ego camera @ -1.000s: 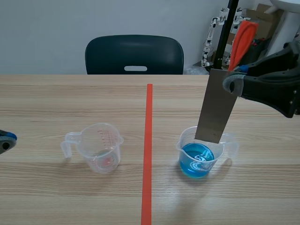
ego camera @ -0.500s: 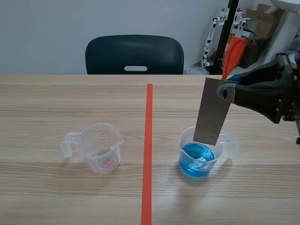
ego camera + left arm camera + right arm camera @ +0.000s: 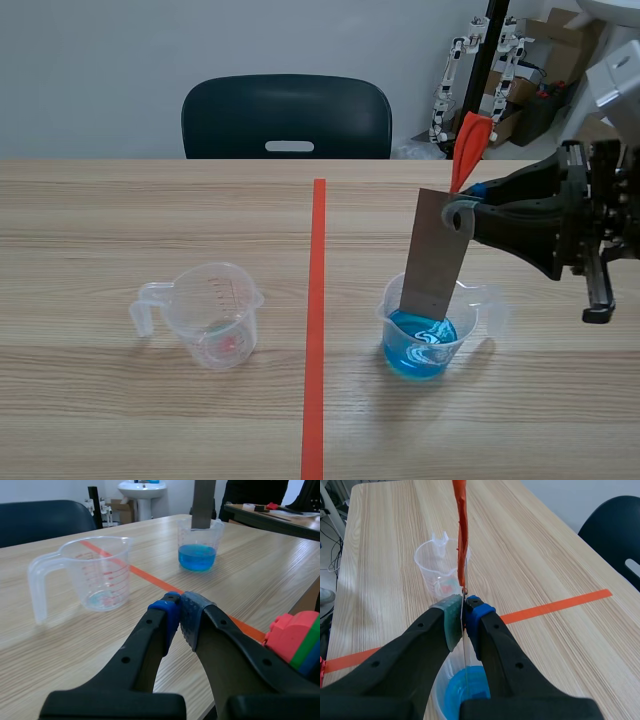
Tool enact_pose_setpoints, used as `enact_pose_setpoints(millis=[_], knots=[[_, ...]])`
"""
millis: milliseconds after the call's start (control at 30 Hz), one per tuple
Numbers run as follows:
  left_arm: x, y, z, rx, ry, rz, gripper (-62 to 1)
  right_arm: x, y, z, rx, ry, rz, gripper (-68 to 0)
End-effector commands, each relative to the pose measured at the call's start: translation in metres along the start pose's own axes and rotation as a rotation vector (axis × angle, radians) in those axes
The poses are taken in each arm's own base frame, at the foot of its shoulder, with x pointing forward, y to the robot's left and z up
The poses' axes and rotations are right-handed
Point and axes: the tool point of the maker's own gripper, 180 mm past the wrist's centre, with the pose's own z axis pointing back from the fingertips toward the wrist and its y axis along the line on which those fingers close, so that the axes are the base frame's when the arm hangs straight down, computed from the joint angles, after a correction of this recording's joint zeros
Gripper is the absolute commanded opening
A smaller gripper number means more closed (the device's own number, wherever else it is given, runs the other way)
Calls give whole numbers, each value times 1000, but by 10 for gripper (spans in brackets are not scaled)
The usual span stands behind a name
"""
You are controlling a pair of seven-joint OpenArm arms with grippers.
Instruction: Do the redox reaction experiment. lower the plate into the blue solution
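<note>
The plate is held near its upper end by the right fingers, which are closed tight on it, just right of the frame's middle. Its lower end is already inside the rim of the clear cup, lower right of the middle. It seems to hang just above the blue solution. Whether the blue is touched cannot be told.

A few things could go wrong. The plate is tilted, with its lower end leaning toward the red line. If it is pushed down crooked, the cup wall could be hit. The cup looks light, so it could be slid or tipped, and blue solution would be spilled on the bench. If the plate is lowered too fast, drops could be splashed out. The plate is thin and is pinched only by the soft pads, so it could be knocked loose if it is bumped on the cup's floor.

The right arm is seen coming in from the right edge, raised above the bench, with its fingers pointed toward the middle. An orange strip stands up from the plate's top. In the right wrist view the plate is seen edge-on between the pads, right over the blue.

The left fingers are closed on nothing, low over the bench. A second clear cup is seen ahead of them, well apart.
</note>
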Motion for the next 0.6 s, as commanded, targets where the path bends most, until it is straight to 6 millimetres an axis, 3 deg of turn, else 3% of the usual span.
enact_pose_setpoints(millis=[0,567], knots=[[7,-3,-4,6,-43,-20,-579,8,-6,1,-9,-24,14,-669],[9,-30,-30,109,-150,-58,-577,-19,-5,-14,-8,4,8,-669]])
